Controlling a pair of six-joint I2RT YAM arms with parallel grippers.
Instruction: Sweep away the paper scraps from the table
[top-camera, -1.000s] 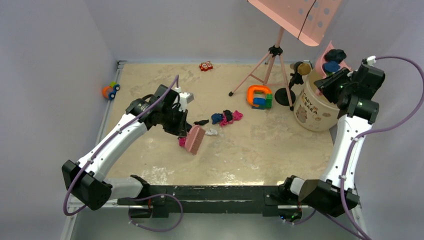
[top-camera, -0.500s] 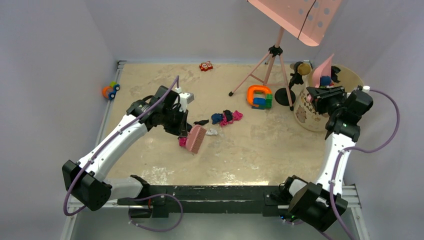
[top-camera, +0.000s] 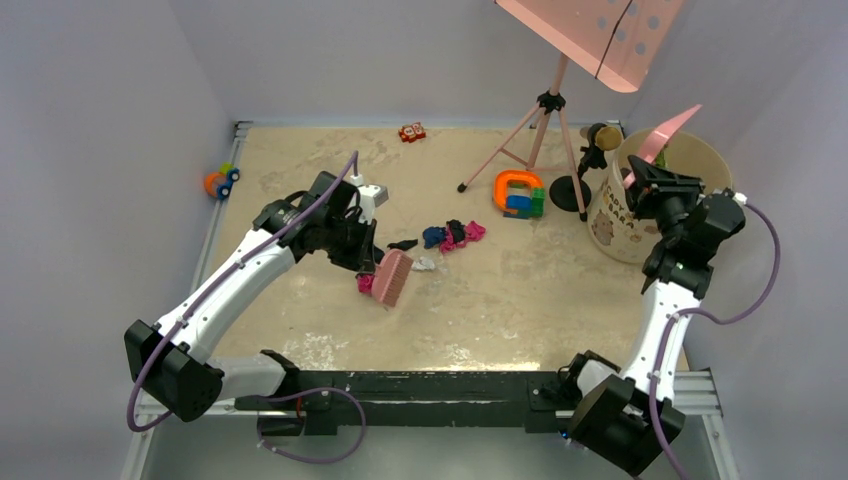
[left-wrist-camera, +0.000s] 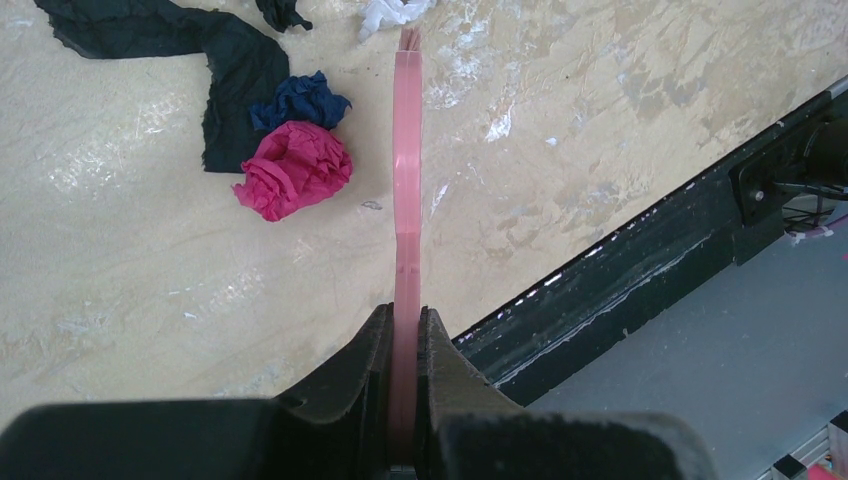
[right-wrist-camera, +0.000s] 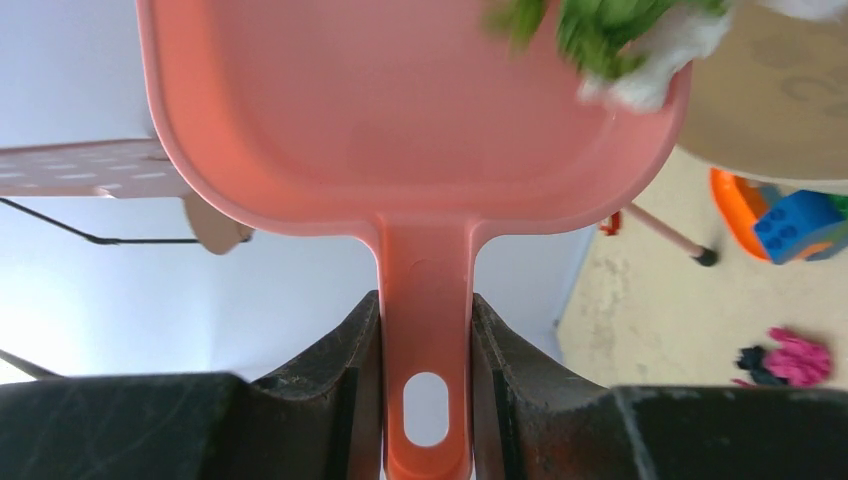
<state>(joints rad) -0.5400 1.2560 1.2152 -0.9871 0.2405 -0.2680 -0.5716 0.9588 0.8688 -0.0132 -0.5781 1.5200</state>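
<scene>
While the left hand (left-wrist-camera: 405, 325) was shut narrow on the thin handle of a flat pink plastic brush (left-wrist-camera: 407, 150), its two fingers pressed the handle's opposite faces. That arm reached from the lower left of the overhead frame toward the middle, elbow bent, the brush's bristled end low over the beige marbled counter (top-camera: 500, 300); contact could not be told. Small crumpled paper scraps (top-camera: 450, 235), black, dark blue, magenta and white, lay just beside the brush at the frame's centre. The right hand (right-wrist-camera: 425, 310) gripped the stem of a pink plastic dustpan (right-wrist-camera: 400, 130). Its arm stood tall at the right edge, holding the pan tilted above a round cream bucket (top-camera: 625, 220). Blurred green and white bits sat at the pan's lip.
</scene>
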